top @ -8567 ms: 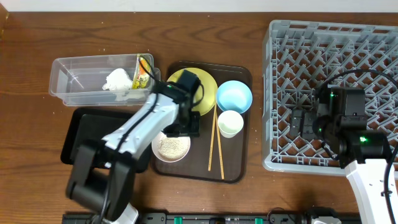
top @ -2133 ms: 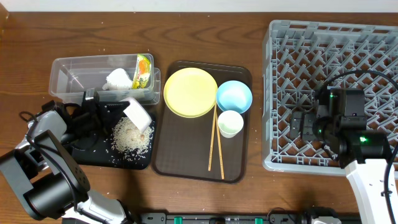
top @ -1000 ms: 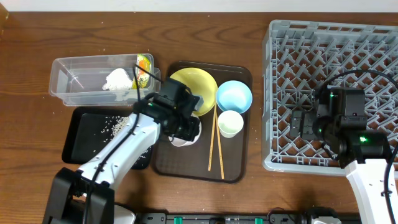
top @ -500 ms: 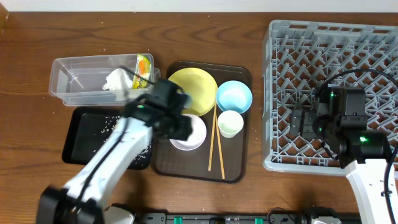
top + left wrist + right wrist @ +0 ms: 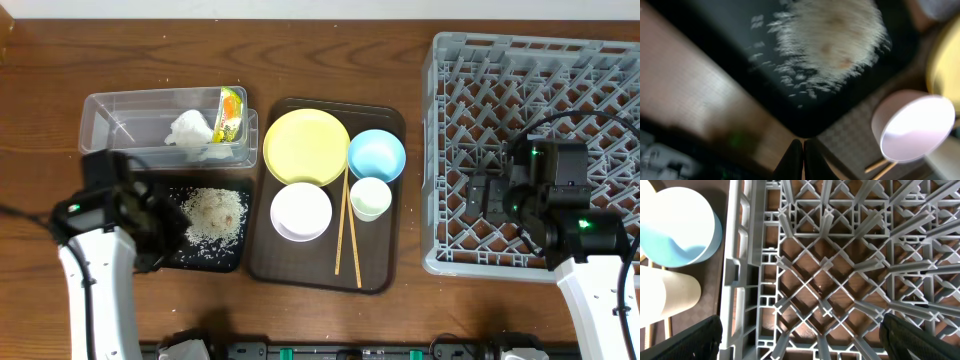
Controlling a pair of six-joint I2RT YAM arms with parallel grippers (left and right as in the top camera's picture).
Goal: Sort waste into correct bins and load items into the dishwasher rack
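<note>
My left gripper (image 5: pixel 165 232) hovers over the left end of the shallow black tray (image 5: pixel 200 260). Its jaws are shut with nothing between them (image 5: pixel 803 156). A pile of white rice scraps (image 5: pixel 215 212) (image 5: pixel 830 35) lies in that tray. The white napkin (image 5: pixel 190 130) and the wrapper (image 5: pixel 232 112) lie in the clear tub (image 5: pixel 120 125). The yellow plate (image 5: pixel 305 147), blue bowl (image 5: pixel 376 155), white bowl (image 5: pixel 301 211), pale cup (image 5: pixel 370 198) and chopsticks (image 5: pixel 345 230) rest on the brown tray (image 5: pixel 310 268). My right gripper (image 5: pixel 480 200) (image 5: pixel 805 340) hangs open over the grey rack (image 5: pixel 560 90), holding nothing.
The rack's left wall (image 5: pixel 742 265) stands between my right gripper and the blue bowl (image 5: pixel 675 230) and cup (image 5: pixel 667 300). The white bowl (image 5: pixel 912 127) sits just right of the black tray's corner.
My left arm swung left from the brown tray to the black tray's left end, leaving the white bowl upright on the brown tray, and its jaws closed. The right arm stayed still.
</note>
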